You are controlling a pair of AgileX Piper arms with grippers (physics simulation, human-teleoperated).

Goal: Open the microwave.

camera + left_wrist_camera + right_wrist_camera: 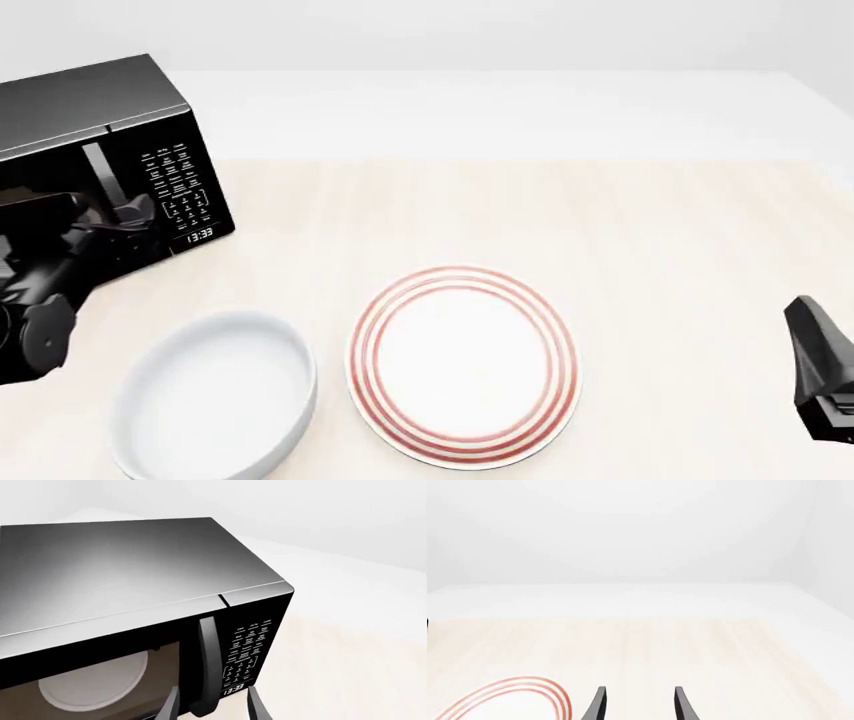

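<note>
The left gripper sits nearest, jaws apart on either side of the handle, not yet clamped. The one microwave, at the table's far left, looks heavy and rigid; its door probably swings stiffly, best pulled by that handle. In front of the microwave lie one bowl and one plate. The right gripper, well to the microwave's right, is spread apart, empty.
</note>
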